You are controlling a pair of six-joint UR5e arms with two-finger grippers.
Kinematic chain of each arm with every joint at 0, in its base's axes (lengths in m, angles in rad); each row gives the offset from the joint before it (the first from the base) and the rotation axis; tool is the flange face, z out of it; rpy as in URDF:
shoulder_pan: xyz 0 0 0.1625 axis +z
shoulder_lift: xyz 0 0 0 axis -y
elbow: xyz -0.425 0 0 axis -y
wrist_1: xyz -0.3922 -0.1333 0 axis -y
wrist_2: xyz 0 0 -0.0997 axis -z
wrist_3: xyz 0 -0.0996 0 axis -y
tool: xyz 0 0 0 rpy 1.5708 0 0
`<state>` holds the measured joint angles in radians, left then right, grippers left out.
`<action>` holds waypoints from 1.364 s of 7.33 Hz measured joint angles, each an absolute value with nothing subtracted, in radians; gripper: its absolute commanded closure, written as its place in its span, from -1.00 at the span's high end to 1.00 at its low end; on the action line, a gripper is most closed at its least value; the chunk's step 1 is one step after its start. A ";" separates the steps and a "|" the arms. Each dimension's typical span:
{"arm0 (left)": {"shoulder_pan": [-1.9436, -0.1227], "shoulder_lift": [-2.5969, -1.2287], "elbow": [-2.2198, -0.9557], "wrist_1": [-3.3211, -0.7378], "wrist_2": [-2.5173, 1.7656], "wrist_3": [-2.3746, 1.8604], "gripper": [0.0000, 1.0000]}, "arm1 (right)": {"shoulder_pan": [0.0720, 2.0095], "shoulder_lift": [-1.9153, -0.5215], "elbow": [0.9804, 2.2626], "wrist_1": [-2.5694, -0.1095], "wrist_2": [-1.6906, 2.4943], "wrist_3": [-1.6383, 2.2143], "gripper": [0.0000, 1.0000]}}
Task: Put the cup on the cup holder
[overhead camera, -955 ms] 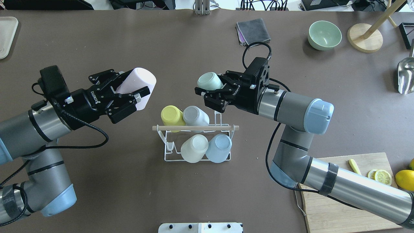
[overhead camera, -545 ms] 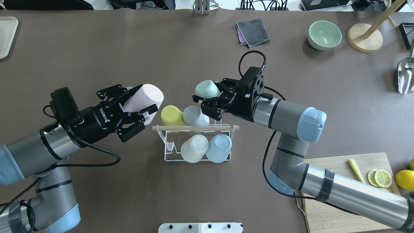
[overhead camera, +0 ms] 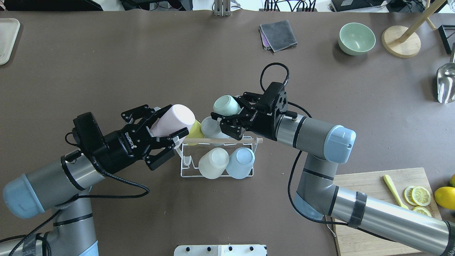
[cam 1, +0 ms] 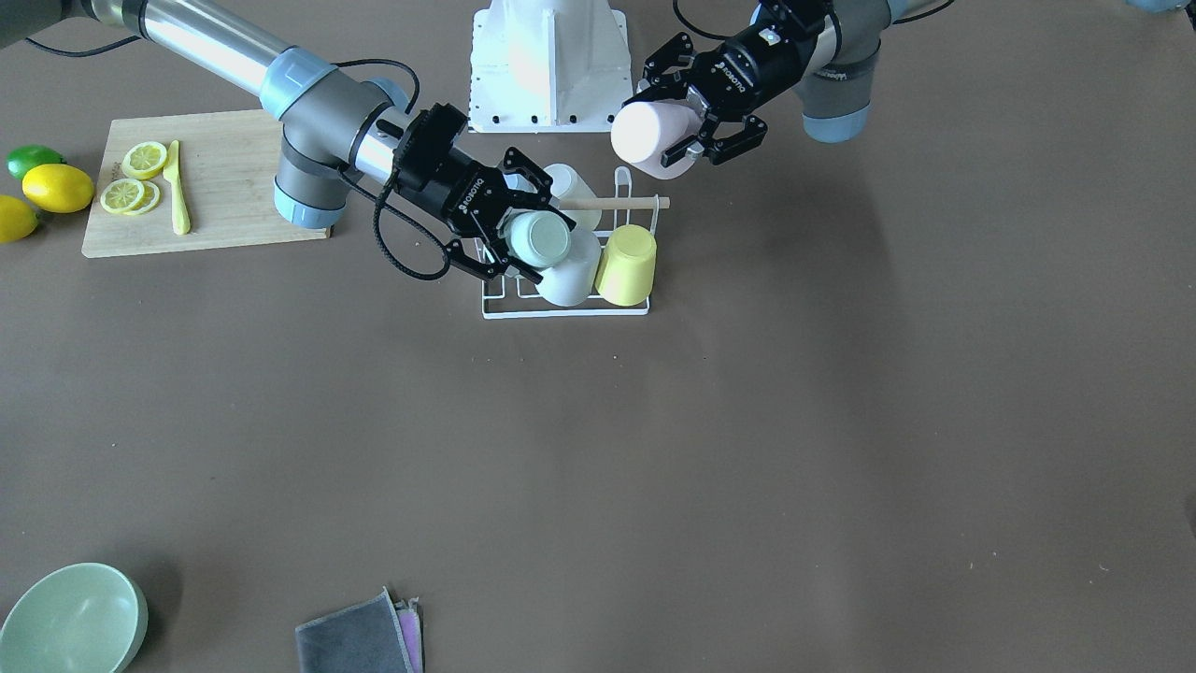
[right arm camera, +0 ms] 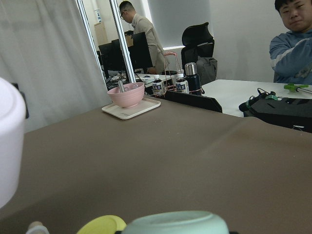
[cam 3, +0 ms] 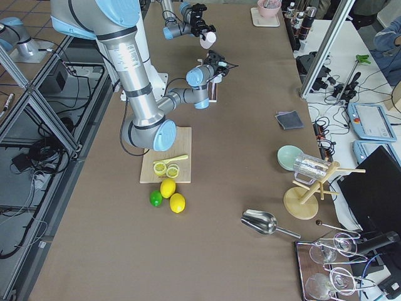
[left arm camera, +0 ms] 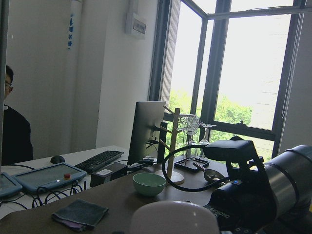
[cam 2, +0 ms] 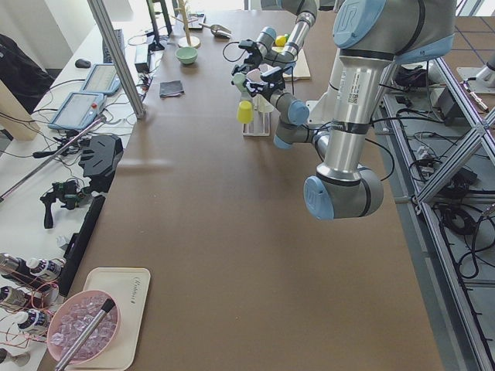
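The cup holder is a white wire rack with a wooden rod across its top. It carries a yellow cup, a grey cup, a white cup and a pale blue cup. My left gripper is shut on a pink cup, tilted, just above the rack's left end and close to the yellow cup. My right gripper is shut on a mint-green cup above the rack's far right corner. The front view shows the pink cup and the mint cup.
A green bowl, a grey cloth and a wooden stand base lie at the far right. A cutting board with lemon slices is near right, a metal scoop is at the right edge, and a tray is far left.
Both arms have closed in on the rack. The left gripper carried the pink cup right and nearer, up to the yellow cup. The right gripper carried the mint cup slightly nearer.
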<state>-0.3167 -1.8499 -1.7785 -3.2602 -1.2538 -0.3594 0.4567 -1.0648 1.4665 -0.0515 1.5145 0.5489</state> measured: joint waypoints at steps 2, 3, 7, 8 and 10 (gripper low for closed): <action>-0.285 -1.870 -1.760 -3.259 -1.226 -0.341 -1.00 | 0.457 -1.071 1.466 -0.049 1.516 0.528 -1.00; -0.272 -1.884 -1.743 -3.258 -1.221 -0.337 -1.00 | 0.458 -1.076 1.467 -0.047 1.518 0.525 -1.00; -0.232 -1.894 -1.710 -3.261 -1.178 -0.305 -1.00 | 0.459 -1.081 1.472 -0.044 1.519 0.524 -0.58; -0.229 -1.893 -1.699 -3.261 -1.163 -0.302 -1.00 | 0.459 -1.082 1.474 -0.040 1.519 0.524 0.70; -0.223 -1.894 -1.680 -3.261 -1.147 -0.298 -1.00 | 0.458 -1.087 1.472 -0.012 1.516 0.537 1.00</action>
